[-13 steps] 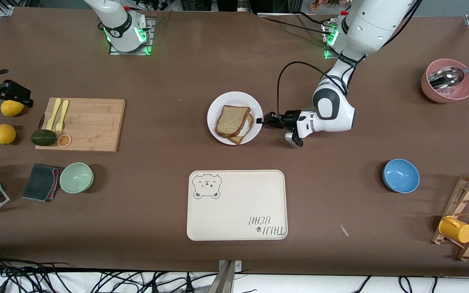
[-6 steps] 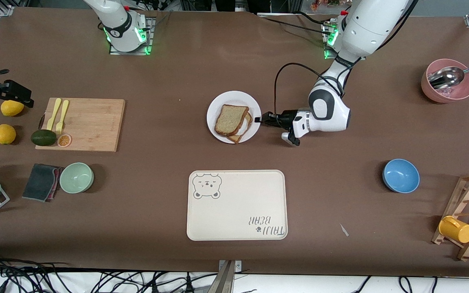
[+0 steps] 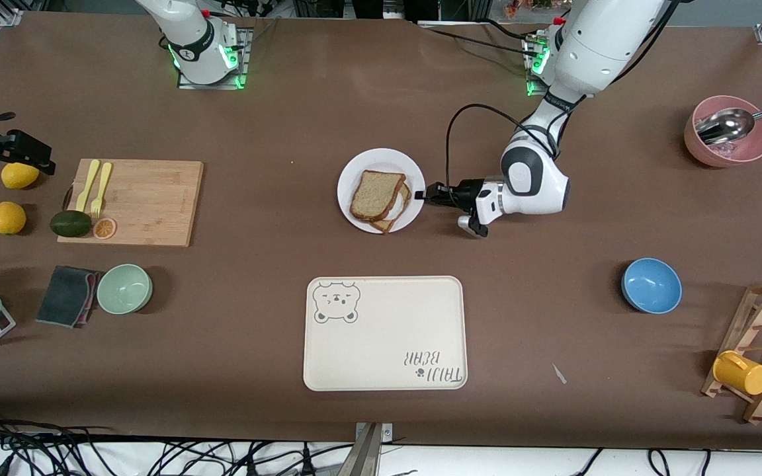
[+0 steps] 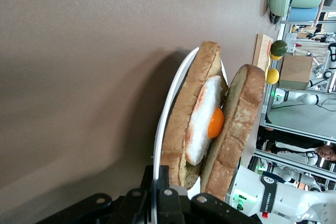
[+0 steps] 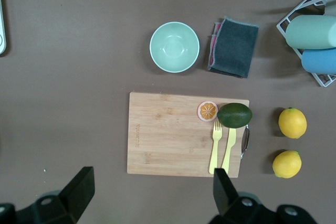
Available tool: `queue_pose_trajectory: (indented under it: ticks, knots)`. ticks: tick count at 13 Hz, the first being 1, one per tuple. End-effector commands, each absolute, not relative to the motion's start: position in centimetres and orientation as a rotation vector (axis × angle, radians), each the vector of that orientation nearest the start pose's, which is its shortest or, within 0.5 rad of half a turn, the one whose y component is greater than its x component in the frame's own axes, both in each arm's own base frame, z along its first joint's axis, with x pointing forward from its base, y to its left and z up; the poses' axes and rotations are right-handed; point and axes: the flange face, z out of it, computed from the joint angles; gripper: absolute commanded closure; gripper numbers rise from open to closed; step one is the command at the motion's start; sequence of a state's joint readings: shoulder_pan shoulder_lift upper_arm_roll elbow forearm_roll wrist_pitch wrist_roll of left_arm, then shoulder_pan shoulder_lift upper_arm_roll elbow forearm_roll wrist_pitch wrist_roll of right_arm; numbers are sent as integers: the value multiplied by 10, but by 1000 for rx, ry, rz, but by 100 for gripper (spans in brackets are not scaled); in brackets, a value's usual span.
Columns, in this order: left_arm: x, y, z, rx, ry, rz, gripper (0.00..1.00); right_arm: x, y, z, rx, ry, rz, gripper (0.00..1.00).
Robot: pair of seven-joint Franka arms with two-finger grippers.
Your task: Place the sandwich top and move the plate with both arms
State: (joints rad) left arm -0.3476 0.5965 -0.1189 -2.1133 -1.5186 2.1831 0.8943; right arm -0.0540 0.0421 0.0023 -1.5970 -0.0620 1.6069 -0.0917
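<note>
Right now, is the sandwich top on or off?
On: the sandwich top lies over the egg toast on the plate.

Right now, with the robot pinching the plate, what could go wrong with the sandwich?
1. The left gripper is shut on only one edge of the plate; lifted from one side, it may tilt.
2. The sandwich top sits crooked, leaning on the egg toast, so it could slide off.
3. The right gripper hangs open over the cutting board, not helping yet.
</note>
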Motion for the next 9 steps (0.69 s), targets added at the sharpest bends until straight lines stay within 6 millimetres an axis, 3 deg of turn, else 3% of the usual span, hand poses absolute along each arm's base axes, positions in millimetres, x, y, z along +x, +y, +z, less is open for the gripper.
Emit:
queue_pose_trajectory:
  ticks: [1,7,9]
  knots:
    - [464,-283,119,2069,-49,-211,100,561,-37,595,-3198,-71,64,0]
    - [464,-283,119,2069,-49,-213,95,562,-35,595,-3198,-78,61,0]
    - [464,-283,119,2069,-49,-213,79,562,-34,595,-3198,-81,61,0]
